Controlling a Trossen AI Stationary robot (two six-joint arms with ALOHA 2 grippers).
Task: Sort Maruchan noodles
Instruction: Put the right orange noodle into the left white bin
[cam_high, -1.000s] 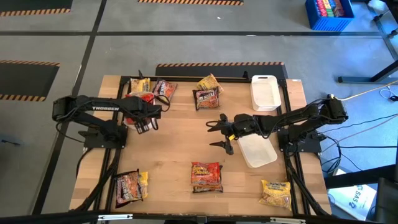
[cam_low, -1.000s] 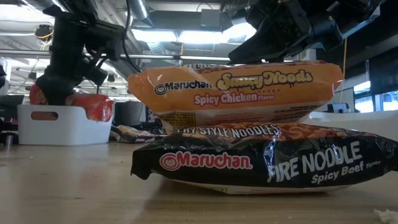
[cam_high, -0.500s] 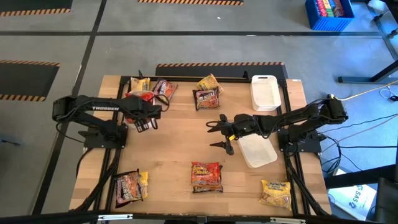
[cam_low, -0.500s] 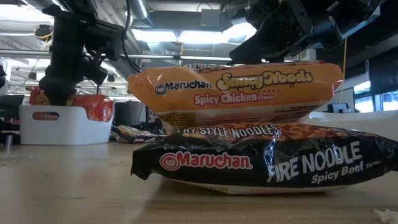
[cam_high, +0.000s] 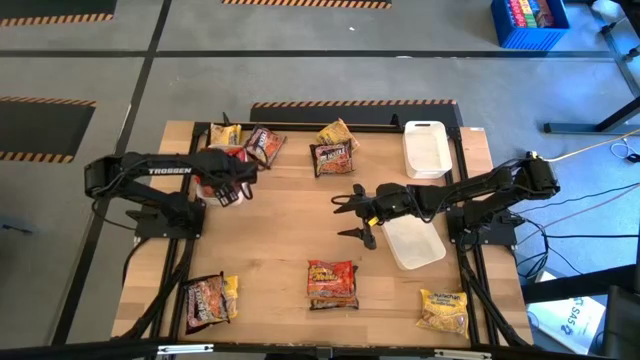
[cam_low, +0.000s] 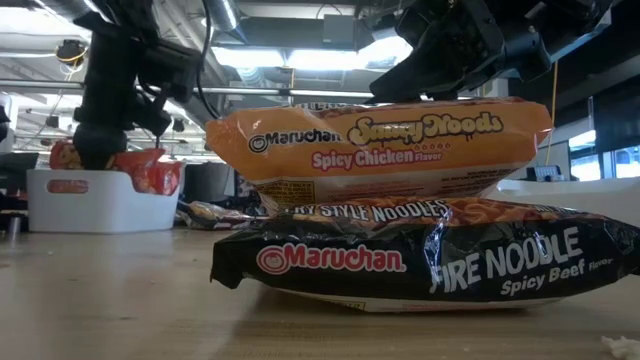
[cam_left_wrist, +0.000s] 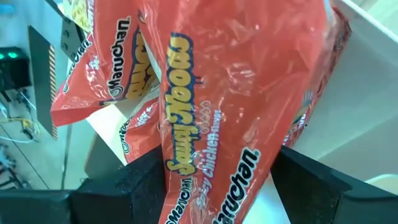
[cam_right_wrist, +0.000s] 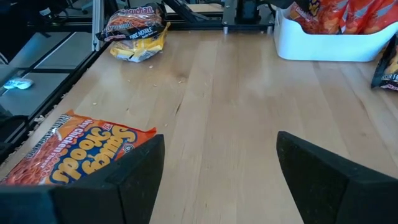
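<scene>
Left gripper: we see the left gripper (cam_high: 228, 190) at the table's left rear, over a white tray (cam_low: 95, 200) that already holds red-orange packets; in its wrist view its two dark fingers (cam_left_wrist: 140, 183) stand apart on either side of a red-orange packet (cam_left_wrist: 211, 118), grasping it across its width.
Held packet: we read "Maruchan" on its crinkled wrapper; it hangs just above the other red-orange packets (cam_left_wrist: 102, 81) in the tray.
Right gripper: we find the right gripper (cam_high: 352, 216) near the middle of the table, hovering over bare wood with its fingers (cam_right_wrist: 323, 177) spread and nothing between them.
Centre-front stack: we note a red-orange packet (cam_high: 332, 278) lying on a dark packet (cam_low: 420, 255) marked "Fire Noodle"; the low view shows the two touching, one on top of the other.
Front-left pile: a dark packet and a yellow one (cam_high: 211, 298) lie together at the left front corner.
Front-right packet: a yellow packet (cam_high: 443, 310) lies alone at the right front corner.
Rear packets: we count a dark packet (cam_high: 333, 157) and a yellow one (cam_high: 337, 132) behind the middle of the table, and further packets (cam_high: 262, 143) beside the left tray.
Right trays: two white trays (cam_high: 425, 148) sit on the right side, one at the rear and one under the right arm.
</scene>
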